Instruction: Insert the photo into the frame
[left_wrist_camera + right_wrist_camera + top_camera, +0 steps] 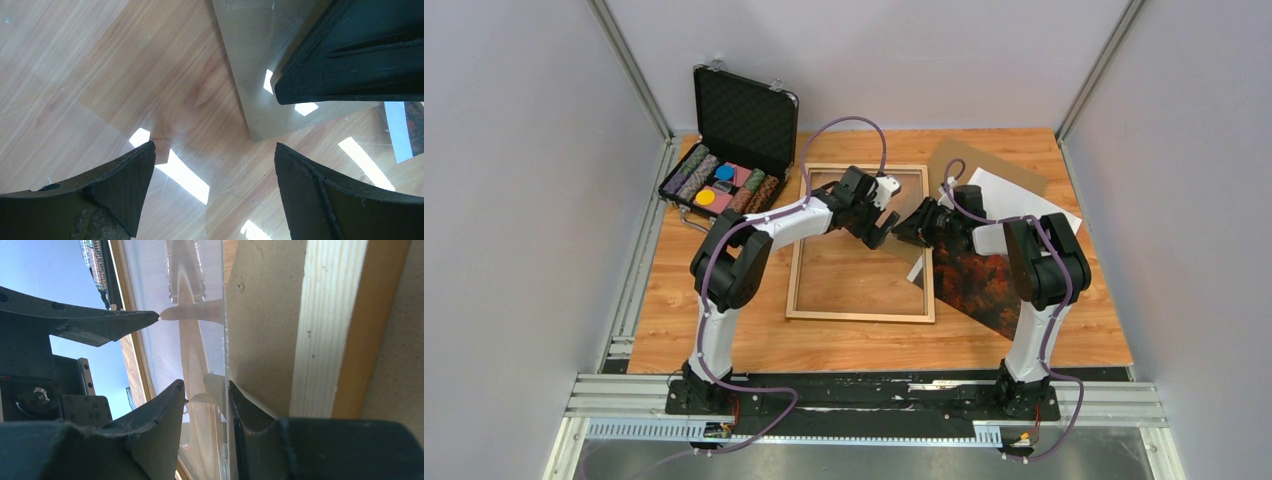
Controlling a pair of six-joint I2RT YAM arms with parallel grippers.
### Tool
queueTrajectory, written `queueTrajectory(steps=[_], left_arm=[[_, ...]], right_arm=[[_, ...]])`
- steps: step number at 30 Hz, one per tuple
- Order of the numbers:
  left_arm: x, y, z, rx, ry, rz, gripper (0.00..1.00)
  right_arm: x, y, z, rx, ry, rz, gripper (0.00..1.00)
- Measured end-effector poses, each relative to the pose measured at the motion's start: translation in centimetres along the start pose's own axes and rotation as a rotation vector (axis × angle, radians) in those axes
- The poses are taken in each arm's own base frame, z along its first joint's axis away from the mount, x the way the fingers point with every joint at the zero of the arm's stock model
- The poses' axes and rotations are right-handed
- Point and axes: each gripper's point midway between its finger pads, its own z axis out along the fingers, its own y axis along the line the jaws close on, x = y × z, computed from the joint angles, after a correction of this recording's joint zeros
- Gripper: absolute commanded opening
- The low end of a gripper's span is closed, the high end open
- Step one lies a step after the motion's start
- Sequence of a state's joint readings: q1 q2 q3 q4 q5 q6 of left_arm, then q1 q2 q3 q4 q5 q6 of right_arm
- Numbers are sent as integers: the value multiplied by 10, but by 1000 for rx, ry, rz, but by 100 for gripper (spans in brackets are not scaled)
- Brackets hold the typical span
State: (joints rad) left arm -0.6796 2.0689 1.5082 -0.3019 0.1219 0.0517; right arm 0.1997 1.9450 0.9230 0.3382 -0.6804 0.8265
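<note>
Two pincers meet over the right part of the frame [860,314]. The left pincer [212,150] hangs with its fingers spread wide and nothing between them, pointing down at the clear sheet [202,352]. The right pincer [206,387] has that sheet's edge between its fingers. One finger lies against the sheet, but the other stands clear of it, so this is not a grip. The two fingertips nearly touch each other, which leaves little room to turn.

The frame lies flat in the middle of the desk [724,300], with bare wood showing through the near part of its opening. The photo [972,280] lies picture side up just outside the frame's right rail. It is set at an angle, and the right arm [1044,260] crosses over it. The brown backing board [989,165] lies partly under the photo's far end. An open black case [746,115] of poker chips [719,185] sits close by at the far left corner.
</note>
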Motion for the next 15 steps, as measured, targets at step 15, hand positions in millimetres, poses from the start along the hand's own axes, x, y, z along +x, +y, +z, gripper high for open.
queueTrajectory(steps=[15], left_arm=[[1,0,1,-2,-1,4,95]], right_arm=[[0,1,-2,7,5,-14,38]])
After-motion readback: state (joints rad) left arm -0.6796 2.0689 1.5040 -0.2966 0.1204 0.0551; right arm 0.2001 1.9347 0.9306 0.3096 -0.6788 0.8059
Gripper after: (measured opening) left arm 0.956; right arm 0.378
